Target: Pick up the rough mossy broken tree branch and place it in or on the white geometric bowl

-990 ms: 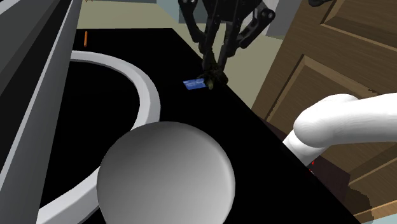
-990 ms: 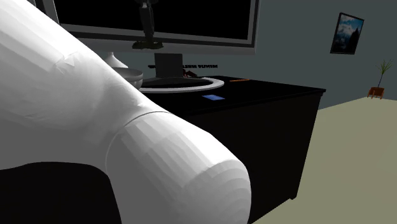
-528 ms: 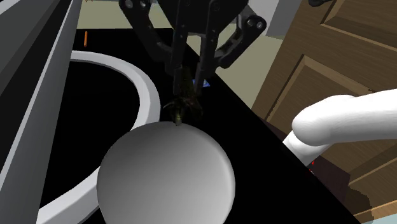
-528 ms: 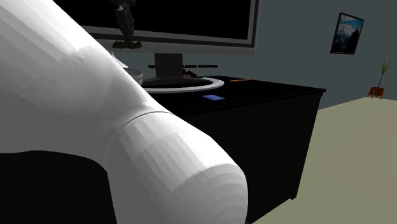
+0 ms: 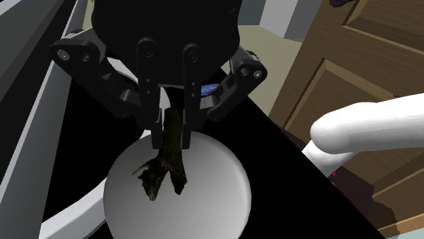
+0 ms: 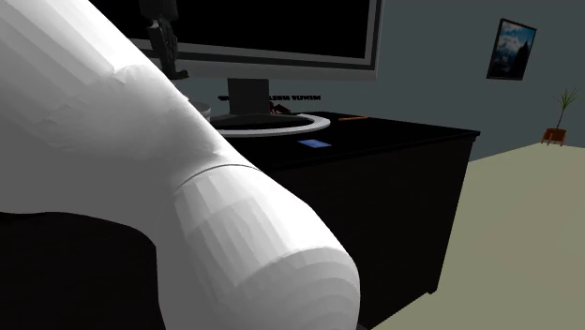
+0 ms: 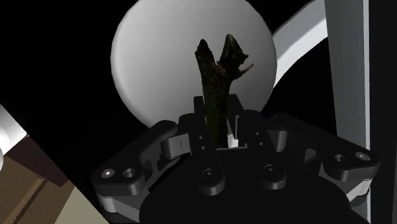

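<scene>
Dark branch [image 5: 167, 157] clasped between fingers [image 5: 193, 102], top hidden, over white bowl [image 5: 219, 198]

In the shoulder view the top edge cuts off the tool [image 5: 174, 129]. Its fingers cover the upper end of the branch [image 5: 165, 170], and its linkage hides part of a small blue object [image 5: 211, 88] on the bench [image 5: 272, 176]. In the wrist view the tool's body covers the near rim of the white bowl [image 7: 159, 57]. The white arm [image 6: 112, 187] blocks the second exterior view's left.
</scene>
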Controlling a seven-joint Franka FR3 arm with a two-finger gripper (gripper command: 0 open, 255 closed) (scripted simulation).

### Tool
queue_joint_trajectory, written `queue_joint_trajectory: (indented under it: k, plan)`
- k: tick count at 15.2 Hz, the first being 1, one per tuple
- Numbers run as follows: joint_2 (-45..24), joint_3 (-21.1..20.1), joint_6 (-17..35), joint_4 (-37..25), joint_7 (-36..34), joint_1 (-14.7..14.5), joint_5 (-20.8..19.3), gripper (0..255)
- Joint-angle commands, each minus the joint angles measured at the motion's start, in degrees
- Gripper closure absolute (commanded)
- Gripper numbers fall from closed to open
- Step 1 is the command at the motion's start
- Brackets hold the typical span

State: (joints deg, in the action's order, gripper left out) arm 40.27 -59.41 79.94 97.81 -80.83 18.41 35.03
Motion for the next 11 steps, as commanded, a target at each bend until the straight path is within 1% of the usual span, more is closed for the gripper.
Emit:
queue_joint_trajectory:
  k: [1,9,11]
  plan:
    - [0.79,-0.19,1.23,1.83,0.21,-0.53,0.56,255]
    - [3.49,-0.97,6.19,9.18,1.79,-2.39,2.55,255]
    - [3.50,-0.97,6.19,9.18,1.80,-2.39,2.55,255]
